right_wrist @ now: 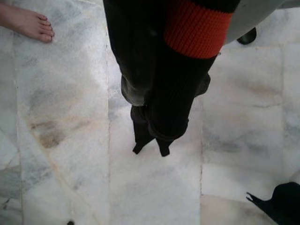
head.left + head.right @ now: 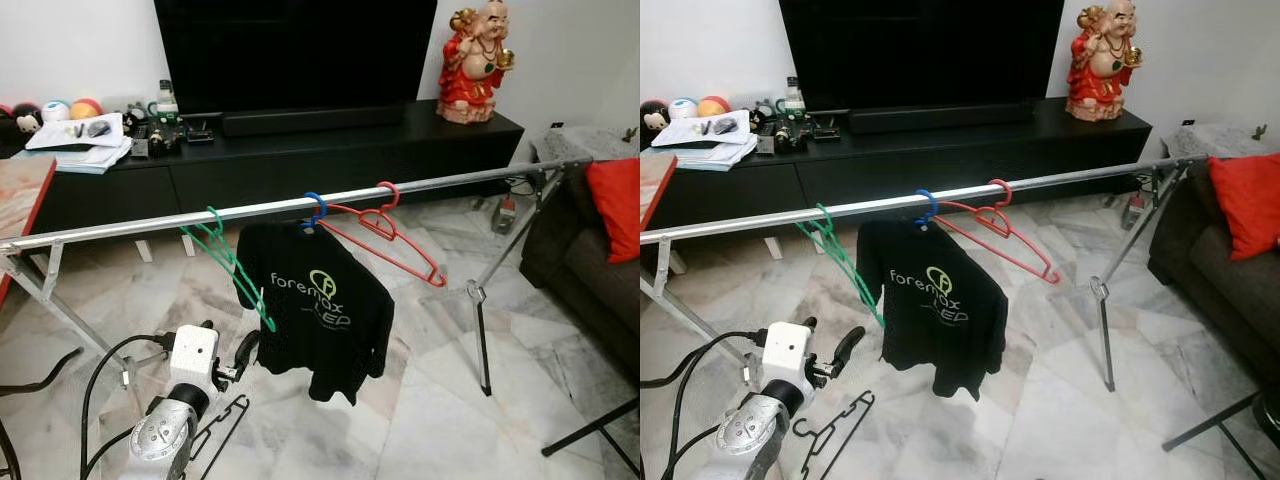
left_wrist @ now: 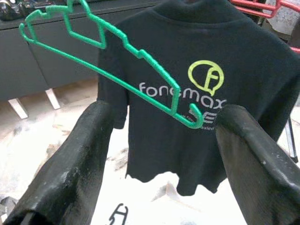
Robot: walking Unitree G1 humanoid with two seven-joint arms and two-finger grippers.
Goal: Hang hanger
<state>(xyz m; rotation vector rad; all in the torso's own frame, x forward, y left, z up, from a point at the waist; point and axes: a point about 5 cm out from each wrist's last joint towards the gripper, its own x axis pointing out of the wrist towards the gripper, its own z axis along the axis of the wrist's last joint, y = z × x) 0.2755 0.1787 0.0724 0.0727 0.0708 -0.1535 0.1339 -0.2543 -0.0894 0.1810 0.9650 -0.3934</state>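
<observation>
One green hanger (image 3: 117, 70) is hung on the rail (image 2: 130, 228), its lower tip just ahead of and between the left gripper's (image 3: 159, 154) parted, empty fingers. Judged light, springy plastic; best gripped at the bottom bar. Right gripper's (image 1: 150, 147) fingers are closed together.

Along the rail (image 2: 150, 224), bare stretches lie left of the green hanger (image 2: 235, 268) and right of the red hanger (image 2: 385, 235). Between them hangs the black shirt (image 2: 320, 315). A black hanger (image 2: 222, 425) lies on the floor underneath.
</observation>
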